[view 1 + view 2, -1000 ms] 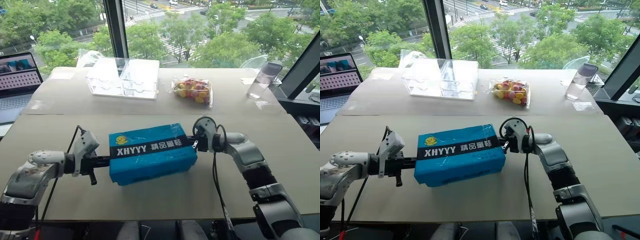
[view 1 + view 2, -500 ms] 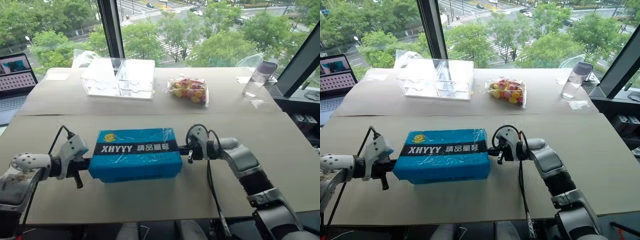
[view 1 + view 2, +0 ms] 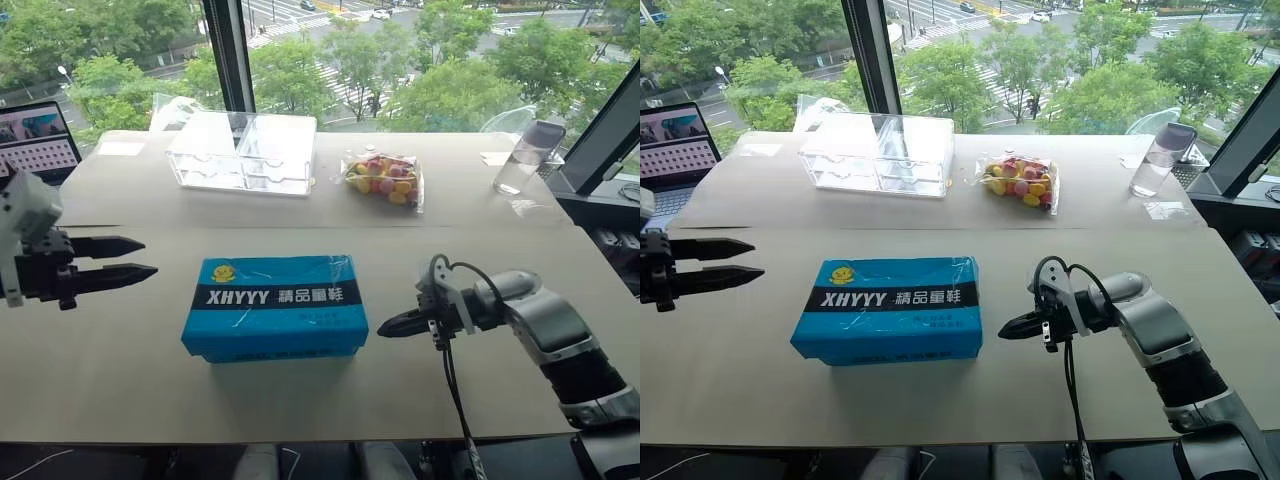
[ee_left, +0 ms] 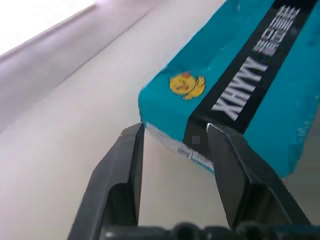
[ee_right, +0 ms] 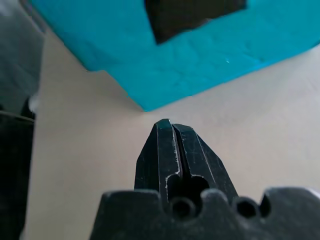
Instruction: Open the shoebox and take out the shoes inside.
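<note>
Hiding shoes: shoebox [image 3: 274,306] lid on | left hand [image 3: 146,257] agape, empty | right hand [image 3: 384,327] pinched closed, empty

**Both arms apart, one gripper spread, one pressed together**

The left gripper [image 3: 140,257] hangs raised at the left, its two fingers spread and pointing right. The right gripper [image 3: 385,326] sits low, fingers pressed together, pointing left, its forearm bent inward.
</note>
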Tool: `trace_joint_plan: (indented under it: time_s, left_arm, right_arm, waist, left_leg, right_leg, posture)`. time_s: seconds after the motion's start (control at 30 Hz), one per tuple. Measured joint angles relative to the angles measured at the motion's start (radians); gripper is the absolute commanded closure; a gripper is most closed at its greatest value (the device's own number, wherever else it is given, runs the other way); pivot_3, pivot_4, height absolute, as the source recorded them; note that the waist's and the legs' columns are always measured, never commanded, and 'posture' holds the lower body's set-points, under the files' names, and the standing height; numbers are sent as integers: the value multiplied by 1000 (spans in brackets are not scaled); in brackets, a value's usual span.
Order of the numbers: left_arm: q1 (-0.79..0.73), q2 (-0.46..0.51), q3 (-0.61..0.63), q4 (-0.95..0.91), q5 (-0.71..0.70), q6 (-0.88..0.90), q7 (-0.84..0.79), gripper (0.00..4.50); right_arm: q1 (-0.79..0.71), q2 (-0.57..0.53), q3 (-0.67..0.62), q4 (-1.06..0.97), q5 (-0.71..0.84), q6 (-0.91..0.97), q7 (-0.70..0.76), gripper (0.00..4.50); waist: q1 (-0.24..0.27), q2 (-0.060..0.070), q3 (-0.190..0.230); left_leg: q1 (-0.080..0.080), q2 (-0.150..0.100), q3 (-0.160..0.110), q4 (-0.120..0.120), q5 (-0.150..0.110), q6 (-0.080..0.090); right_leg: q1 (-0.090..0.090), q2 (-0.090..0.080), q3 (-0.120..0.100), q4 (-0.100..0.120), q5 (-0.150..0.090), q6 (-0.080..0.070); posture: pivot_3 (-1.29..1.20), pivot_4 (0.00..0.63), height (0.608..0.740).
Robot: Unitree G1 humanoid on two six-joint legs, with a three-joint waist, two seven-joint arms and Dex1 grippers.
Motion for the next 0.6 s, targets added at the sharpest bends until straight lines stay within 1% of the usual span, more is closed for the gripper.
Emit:
trace_joint_plan:
  time_s: [0.07, 0.1, 0.13, 0.23, 0.33, 0.4, 0.47, 0.6]
  left_arm:
    - [-108, 2, -17, -13, -79, 52, 31, 187]
    - [-169, 5, -31, -26, -121, 72, 48, 60]
    - [-233, 8, -43, -41, -166, 92, 68, 60]
    - [-353, 3, -63, -48, -237, 128, 130, 60]
    - [-509, -79, -88, 1, -235, 102, 280, 60]
    - [-585, -112, -93, 51, -223, 88, 370, 60]
    - [-598, -112, -93, 76, -216, 88, 406, 60]
    - [-568, -106, -93, 60, -238, 115, 401, 60]
  right_arm:
    - [-15, 28, 9, -7, 9, 15, -2, 4500]
    - [-25, 46, 19, -16, 12, 18, -2, 4500]
    - [-32, 60, 28, -25, 15, 20, -2, 4500]
    - [-41, 76, 26, -33, 47, 36, -7, 4500]
    - [-59, 92, -18, -50, 107, 83, -21, 4500]
    - [-86, 116, -68, -61, 174, 125, -34, 4500]
    - [-137, 141, -137, -62, 252, 172, -65, 4500]
    - [-200, 187, -216, -49, 319, 203, -132, 4500]
  waist:
    - [0, -2, 1]
    - [0, -2, 1]
    - [0, -2, 1]
    - [-2, -1, 1]
    - [2, -1, 1]
    - [-1, -2, 1]
    - [-8, -2, 1]
    - [-8, -2, 1]
  left_leg:
    - [-1, 1, 0, 2, 0, 0]
    - [-2, 1, -1, 4, 0, 0]
    - [-3, 1, -1, 5, 0, 0]
    - [-3, 0, 0, 5, 0, 0]
    - [-3, 0, -1, 7, 0, 0]
    - [-2, 0, -1, 7, 0, 0]
    - [-3, 0, -1, 7, 0, 0]
    - [-4, 0, -2, 6, 0, 0]
  right_leg:
    - [0, 1, 0, 1, 0, 0]
    - [0, 2, 0, 1, 1, 0]
    - [0, 2, 0, 1, 1, 1]
    - [-1, 1, 0, 1, 1, 1]
    - [0, 2, 0, 2, 1, 1]
    - [0, 2, 1, 2, 2, 2]
    - [0, 2, 1, 2, 2, 1]
    - [-1, 2, 1, 2, 2, 1]
  posture:
    - [0, 150, 740]
    - [0, 150, 740]
    - [0, 150, 740]
    - [0, 150, 740]
    - [0, 150, 740]
    - [0, 150, 740]
    - [0, 150, 740]
    - [0, 150, 740]
